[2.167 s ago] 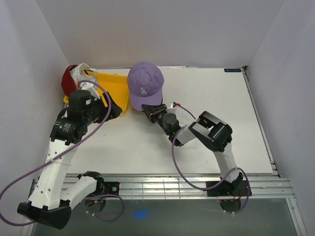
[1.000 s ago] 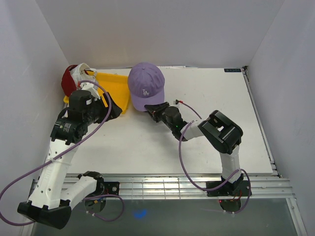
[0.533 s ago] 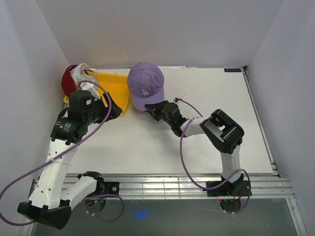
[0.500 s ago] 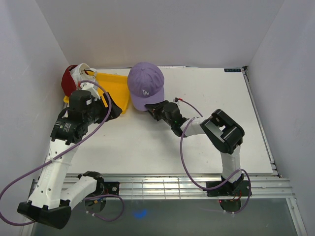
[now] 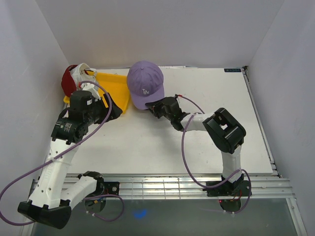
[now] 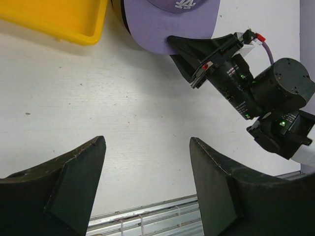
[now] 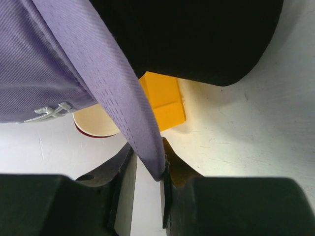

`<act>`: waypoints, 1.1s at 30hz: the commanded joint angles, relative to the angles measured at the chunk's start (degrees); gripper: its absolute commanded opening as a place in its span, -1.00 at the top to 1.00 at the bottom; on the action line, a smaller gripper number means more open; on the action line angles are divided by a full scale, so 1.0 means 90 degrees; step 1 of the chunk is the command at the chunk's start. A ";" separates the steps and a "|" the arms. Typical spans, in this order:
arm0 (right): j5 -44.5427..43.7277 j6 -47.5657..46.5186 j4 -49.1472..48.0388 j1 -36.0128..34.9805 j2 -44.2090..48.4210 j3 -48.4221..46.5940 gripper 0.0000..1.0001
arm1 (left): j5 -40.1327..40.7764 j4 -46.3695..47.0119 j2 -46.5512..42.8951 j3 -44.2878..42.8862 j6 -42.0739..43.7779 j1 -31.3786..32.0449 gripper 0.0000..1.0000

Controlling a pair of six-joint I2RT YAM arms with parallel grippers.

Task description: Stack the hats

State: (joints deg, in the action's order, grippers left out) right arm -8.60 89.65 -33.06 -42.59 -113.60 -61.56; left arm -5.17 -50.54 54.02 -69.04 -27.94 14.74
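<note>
The lavender cap (image 5: 145, 84) with white LA sits at the table's back middle, over a black rounded form (image 7: 197, 34). My right gripper (image 5: 155, 106) is shut on its brim (image 7: 110, 73), which passes between the two fingers; the brim and that gripper also show in the left wrist view (image 6: 170, 27). A red cap (image 5: 67, 81) with a pale cap (image 5: 81, 73) on it lies at the far left; its beige underside and red edge show in the right wrist view (image 7: 96, 125). My left gripper (image 6: 147, 187) is open and empty above bare table.
A flat yellow tray (image 5: 112, 84) lies between the red cap and the lavender cap, and shows in the left wrist view (image 6: 54, 19) and right wrist view (image 7: 162, 101). White walls enclose the table. A metal rail (image 5: 162, 186) runs along the near edge.
My right gripper has turned but barely shifted, holding the lavender brim, and the cap has shifted slightly left. The left arm has not moved.
</note>
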 commanded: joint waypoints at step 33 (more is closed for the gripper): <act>0.0271 -0.1803 0.2296 0.0133 0.2044 0.2025 -0.26 | 0.0407 0.0196 0.0511 -0.0424 -0.0313 0.0012 -0.60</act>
State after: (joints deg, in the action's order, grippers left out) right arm -6.48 80.47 -14.04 -40.88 -98.78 -45.47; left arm -4.80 -49.32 57.95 -69.65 -30.24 14.74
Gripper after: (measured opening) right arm 0.627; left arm 0.799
